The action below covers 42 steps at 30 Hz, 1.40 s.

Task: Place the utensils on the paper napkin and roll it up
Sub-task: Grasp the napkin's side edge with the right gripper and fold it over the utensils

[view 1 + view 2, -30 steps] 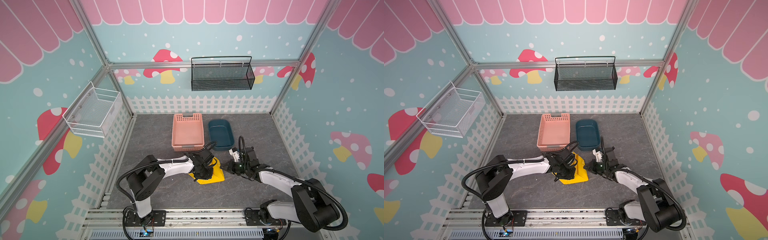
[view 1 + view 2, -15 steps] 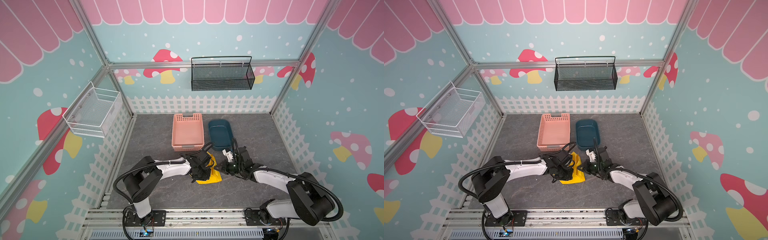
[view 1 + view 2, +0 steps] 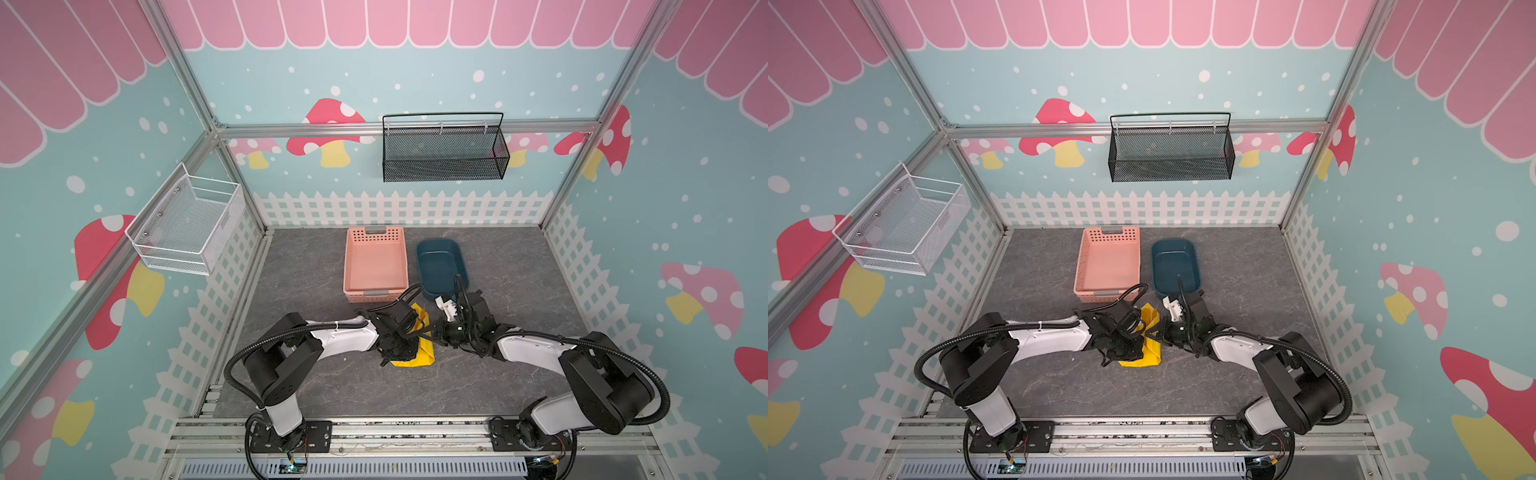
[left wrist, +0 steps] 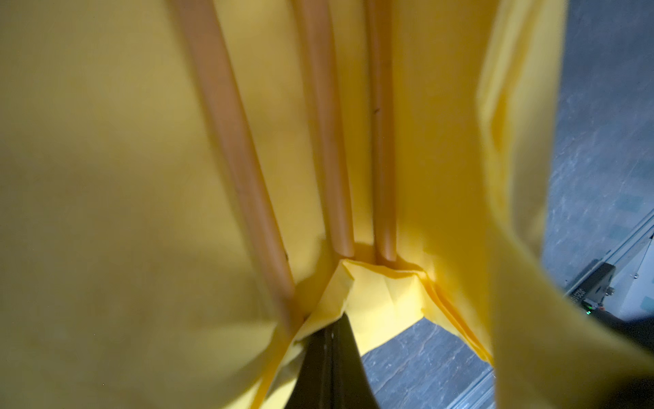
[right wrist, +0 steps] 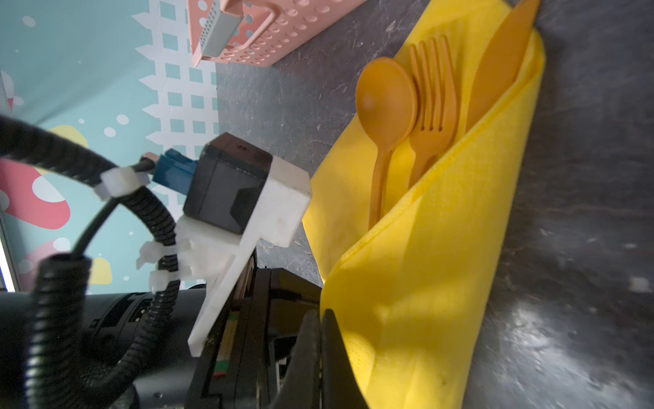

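Observation:
The yellow paper napkin (image 3: 420, 354) (image 3: 1149, 353) lies folded on the grey floor in front of the pink basket. In the right wrist view its raised flap (image 5: 442, 265) wraps over the orange utensils: spoon (image 5: 385, 99), fork (image 5: 433, 106) and flat stick (image 5: 495, 70). Their three handles (image 4: 329, 141) run along the napkin (image 4: 106, 177) in the left wrist view. My left gripper (image 4: 334, 325) (image 3: 401, 343) is shut on a napkin corner. My right gripper (image 5: 321, 315) (image 3: 430, 329) is shut at the lifted napkin edge, close to the left one.
The pink basket (image 3: 374, 293) and a dark blue tray (image 3: 420, 266) stand just behind the napkin. A black mesh basket (image 3: 444, 153) hangs on the back wall and a white wire basket (image 3: 187, 224) on the left wall. A white fence lines the floor's edges.
My right gripper has swung left toward the left gripper, drawing the napkin's right side up and over the utensils. The napkin now looks narrower. The left gripper has barely moved.

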Available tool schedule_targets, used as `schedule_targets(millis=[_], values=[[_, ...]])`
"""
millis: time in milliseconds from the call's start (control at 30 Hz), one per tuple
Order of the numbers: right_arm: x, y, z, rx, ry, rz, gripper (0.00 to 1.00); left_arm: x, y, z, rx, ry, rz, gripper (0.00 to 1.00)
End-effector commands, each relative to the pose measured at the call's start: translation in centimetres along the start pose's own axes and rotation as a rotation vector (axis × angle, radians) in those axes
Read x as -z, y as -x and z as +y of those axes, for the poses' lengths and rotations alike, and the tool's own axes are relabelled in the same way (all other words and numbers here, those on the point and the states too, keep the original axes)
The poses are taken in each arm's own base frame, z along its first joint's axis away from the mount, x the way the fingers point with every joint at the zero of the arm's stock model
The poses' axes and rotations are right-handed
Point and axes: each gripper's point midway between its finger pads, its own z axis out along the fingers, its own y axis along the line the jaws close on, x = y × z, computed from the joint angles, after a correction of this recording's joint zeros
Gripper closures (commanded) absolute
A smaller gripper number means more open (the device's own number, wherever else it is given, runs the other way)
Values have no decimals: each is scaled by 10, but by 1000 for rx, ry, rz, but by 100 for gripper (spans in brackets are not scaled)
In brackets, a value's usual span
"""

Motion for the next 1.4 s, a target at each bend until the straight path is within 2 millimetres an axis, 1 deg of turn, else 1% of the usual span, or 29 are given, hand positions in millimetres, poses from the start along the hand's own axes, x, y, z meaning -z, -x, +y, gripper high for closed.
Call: schedule_targets(millis=[0,200,333,533,700,1100,1367], values=[[-8,6,11,0,34,-10,98,11,5,-3,13,-23,-36,100],[-18,4,7,-10,36,2,98,25,8,1,34,-32,-71,100],[-21,4,5,-11,39,6,98,32,3,6,46,-31,-79,100],[-25,7,7,-5,50,10,98,30,-11,21,59,3,-54,100],[-29,7,10,-17,70,16,98,22,-14,29,57,29,-38,100],[-39,1,14,-15,98,35,98,19,-15,31,63,30,-35,100],[-43,0,12,-20,100,40,98,17,-16,33,67,33,-28,100]])
